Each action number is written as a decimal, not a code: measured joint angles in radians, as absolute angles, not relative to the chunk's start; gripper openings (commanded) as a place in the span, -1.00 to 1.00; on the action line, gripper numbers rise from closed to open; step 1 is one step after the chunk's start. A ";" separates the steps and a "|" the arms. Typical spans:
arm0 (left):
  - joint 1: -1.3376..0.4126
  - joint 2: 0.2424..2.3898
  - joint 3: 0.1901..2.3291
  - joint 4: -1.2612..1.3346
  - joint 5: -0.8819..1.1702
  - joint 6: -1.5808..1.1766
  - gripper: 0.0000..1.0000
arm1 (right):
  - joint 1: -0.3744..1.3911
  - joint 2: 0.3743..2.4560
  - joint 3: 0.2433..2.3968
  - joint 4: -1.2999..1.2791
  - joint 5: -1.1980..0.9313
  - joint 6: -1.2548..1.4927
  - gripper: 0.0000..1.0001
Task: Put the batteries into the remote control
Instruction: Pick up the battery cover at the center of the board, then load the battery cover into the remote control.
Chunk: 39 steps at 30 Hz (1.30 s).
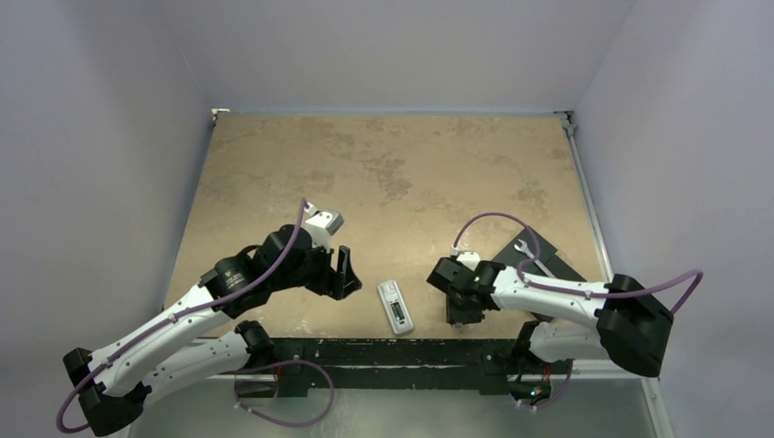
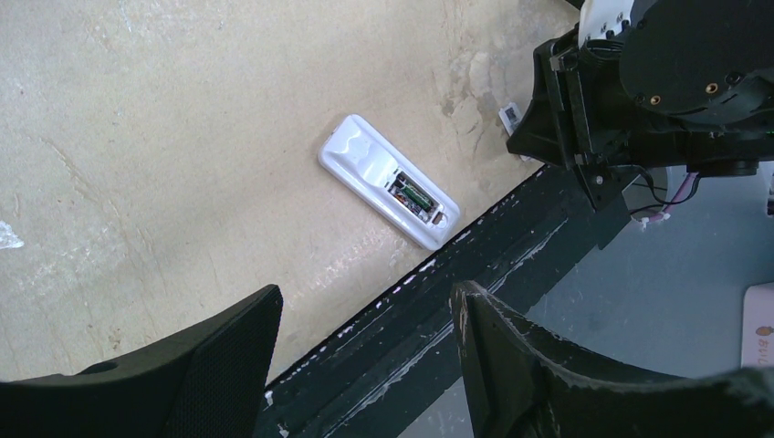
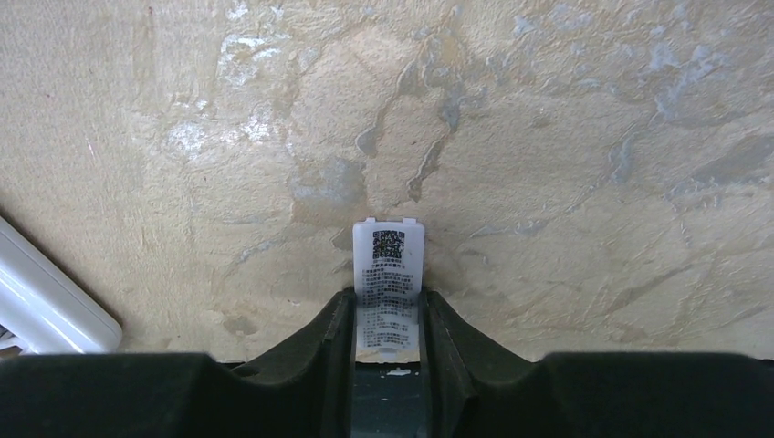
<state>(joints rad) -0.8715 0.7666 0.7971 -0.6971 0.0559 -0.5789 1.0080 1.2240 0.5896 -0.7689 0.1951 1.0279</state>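
Note:
The white remote control (image 1: 395, 306) lies back up near the table's front edge, between the two arms. Its compartment (image 2: 413, 196) is uncovered, and something dark with green shows inside; I cannot tell if these are the batteries. The small white cover piece (image 3: 390, 251) with a printed label lies flat on the table right of the remote. My right gripper (image 3: 387, 297) is down over it, with a finger pressed against each long side. My left gripper (image 2: 365, 301) hangs open and empty left of the remote, over the tabletop. The remote's corner (image 3: 46, 306) shows at the right wrist view's left.
A black strip (image 1: 383, 351) runs along the table's near edge just below the remote. A dark flat plate (image 1: 548, 260) lies behind the right arm. The tan tabletop (image 1: 392, 173) stretches back to the walls.

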 measured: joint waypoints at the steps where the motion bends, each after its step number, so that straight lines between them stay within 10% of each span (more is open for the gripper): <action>1: -0.871 0.767 0.797 -0.697 0.056 -0.579 0.37 | 1.012 1.226 0.592 -0.771 0.197 1.029 -0.66; 39: -0.872 0.735 0.797 -0.698 0.047 -0.580 0.37 | 1.223 1.523 1.022 -0.832 0.190 0.971 -0.70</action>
